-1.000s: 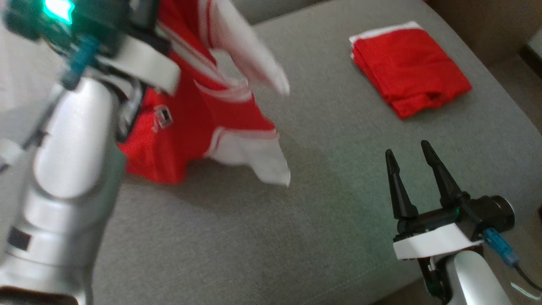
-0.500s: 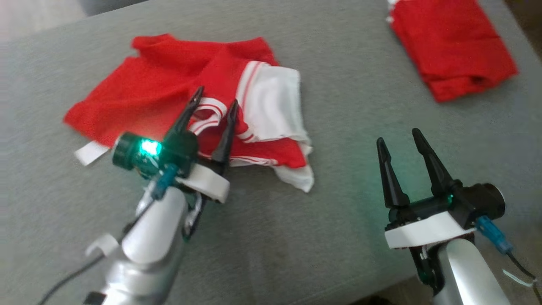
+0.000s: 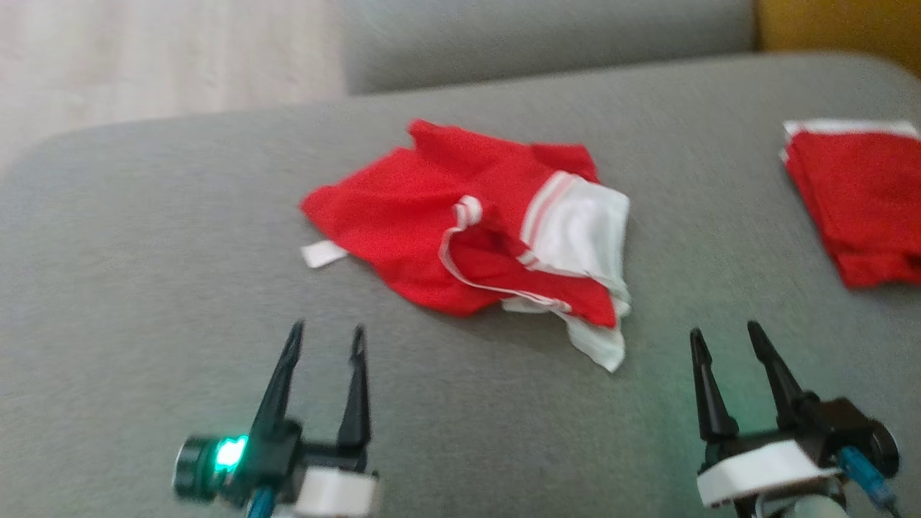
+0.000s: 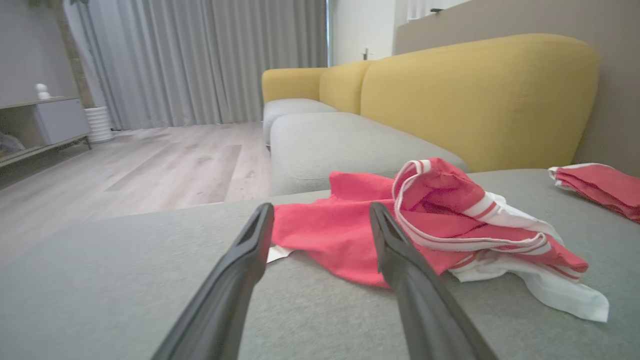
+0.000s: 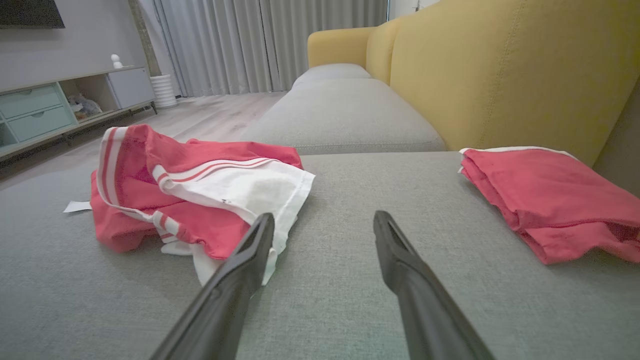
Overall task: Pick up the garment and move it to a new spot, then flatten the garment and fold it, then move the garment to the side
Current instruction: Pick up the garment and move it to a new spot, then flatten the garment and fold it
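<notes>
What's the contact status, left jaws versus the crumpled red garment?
Apart. The head view shows bare grey cushion between the left gripper and the crumpled red garment; the jaws stand open.

Near edge: bare grey seat [image 3: 504, 432] runs between the left tool [image 3: 327, 331] and the right tool [image 3: 724, 331], both spread.
Middle: crumpled red-and-white garment [image 3: 468, 223] lies in the way.
Right edge: folded red garment [image 3: 856, 205].
Left side: open seat.
Behind: yellow backrest [image 4: 475, 95].
</notes>
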You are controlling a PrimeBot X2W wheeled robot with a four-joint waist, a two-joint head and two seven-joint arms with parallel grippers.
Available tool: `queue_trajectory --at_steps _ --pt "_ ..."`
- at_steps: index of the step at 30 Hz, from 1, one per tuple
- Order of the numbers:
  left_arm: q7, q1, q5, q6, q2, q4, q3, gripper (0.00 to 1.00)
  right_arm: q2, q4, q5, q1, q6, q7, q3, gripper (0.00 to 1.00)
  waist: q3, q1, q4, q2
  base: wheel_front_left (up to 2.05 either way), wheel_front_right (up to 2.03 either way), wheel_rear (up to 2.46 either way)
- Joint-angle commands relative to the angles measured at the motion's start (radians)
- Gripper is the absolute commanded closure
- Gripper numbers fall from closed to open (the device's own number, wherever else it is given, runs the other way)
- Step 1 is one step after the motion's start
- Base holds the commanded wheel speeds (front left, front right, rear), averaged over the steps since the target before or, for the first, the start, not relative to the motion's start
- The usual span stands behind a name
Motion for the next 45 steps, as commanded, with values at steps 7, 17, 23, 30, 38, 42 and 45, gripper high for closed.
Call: queue_trajectory --at_steps 7,17,23,30,38,42,45 --pt "-0.006 0.108 0.036 0.019 -0.003 -0.129 0.085 0.0 -0.003 -0.051 -0.01 0.032 -0.001 -0.002 0.008 0.0 -0.119 0.0004 0.111 -0.0001 0.0 0.0 0.0" --pt "-0.006 0.144 0.052 0.013 -0.012 -0.139 0.11 0.0 -0.002 -0.086 -0.009 0.065 -0.001 -0.002 0.017 0.0 -0.131 0.0004 0.104 -0.0001 0.0 0.0 0.0" --pt "-0.006 0.143 0.057 0.006 -0.015 -0.13 0.11 0.0 -0.002 -0.094 -0.012 0.07 -0.001 -0.002 0.024 0.0 -0.128 0.0004 0.098 -0.0001 0.0 0.0 0.0" --pt "-0.006 0.141 0.059 0.006 -0.018 -0.128 0.112 0.0 -0.002 -0.095 -0.01 0.066 -0.001 -0.002 0.033 0.0 -0.122 0.0004 0.09 -0.0001 0.0 0.0 0.0" --pt "-0.006 0.142 0.058 0.005 -0.019 -0.123 0.111 0.0 -0.002 -0.093 -0.009 0.065 -0.001 -0.002 0.034 0.0 -0.126 0.0004 0.086 -0.0001 0.0 0.0 0.0" --pt "-0.006 0.142 0.057 0.004 -0.02 -0.12 0.112 0.0 -0.002 -0.093 -0.01 0.063 -0.001 -0.002 0.034 0.0 -0.124 0.0004 0.083 -0.0001 0.0 0.0 0.0" --pt "-0.006 0.134 0.059 -0.002 -0.02 -0.112 0.109 0.0 -0.002 -0.095 -0.014 0.058 -0.001 -0.002 0.04 0.0 -0.116 0.0004 0.073 -0.0001 0.0 0.0 0.0"
